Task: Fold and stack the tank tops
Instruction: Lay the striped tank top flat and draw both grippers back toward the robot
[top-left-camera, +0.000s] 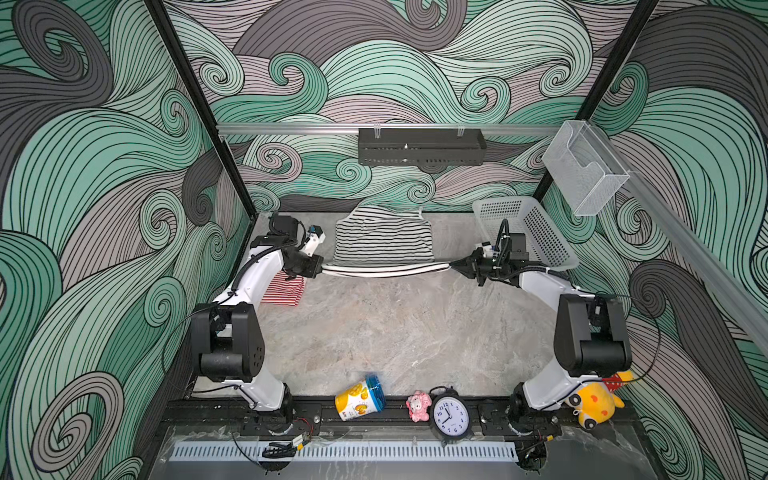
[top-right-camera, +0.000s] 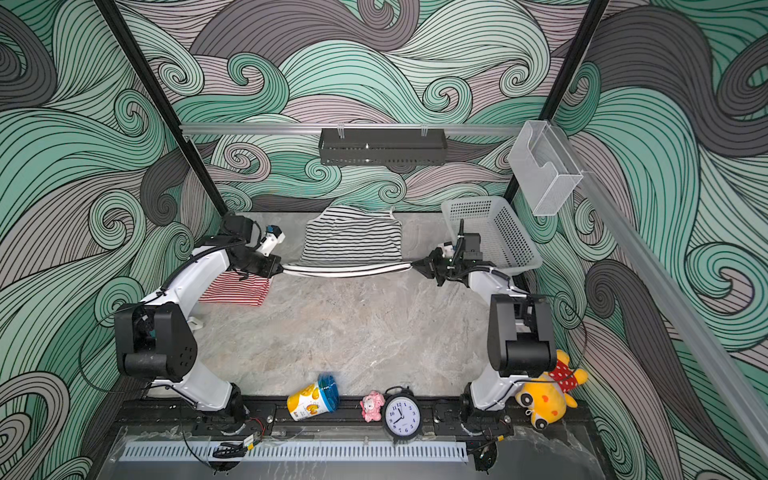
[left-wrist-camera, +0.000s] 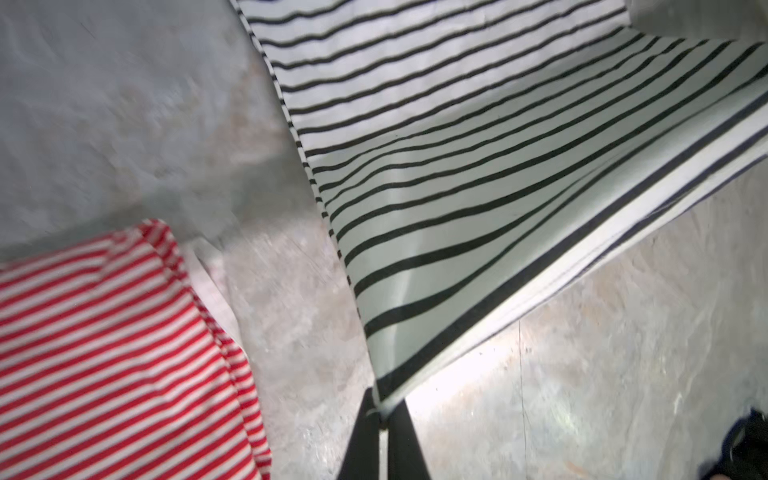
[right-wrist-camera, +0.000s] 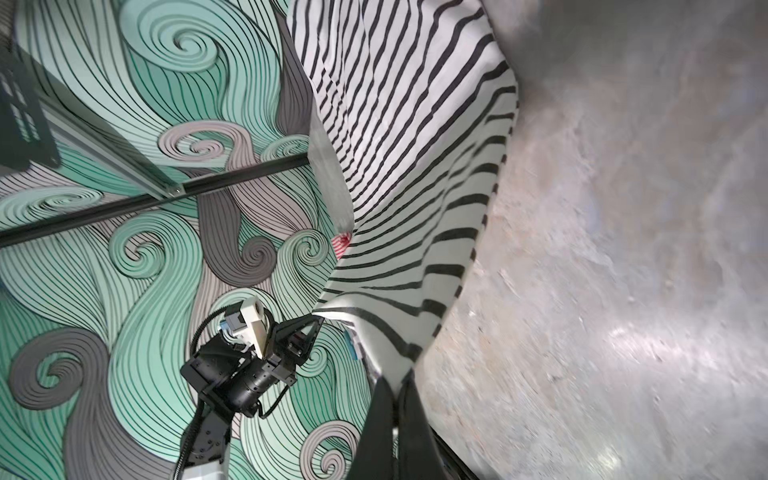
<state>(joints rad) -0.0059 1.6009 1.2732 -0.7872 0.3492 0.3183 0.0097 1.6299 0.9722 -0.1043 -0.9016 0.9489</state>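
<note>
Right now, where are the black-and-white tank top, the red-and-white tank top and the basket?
black-and-white tank top (top-left-camera: 382, 243): a top view, middle of its striped body.
red-and-white tank top (top-left-camera: 284, 293): a top view, its visible striped part.
basket (top-left-camera: 546, 239): a top view, perforated side wall.

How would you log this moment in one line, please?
left hand: shut on black-striped top; right hand: shut on same top; red-striped top: on table

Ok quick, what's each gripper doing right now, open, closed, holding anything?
Left gripper: closed, pinching one end of the black-and-white tank top's stretched edge.
Right gripper: closed, pinching the other end of that edge.
</note>
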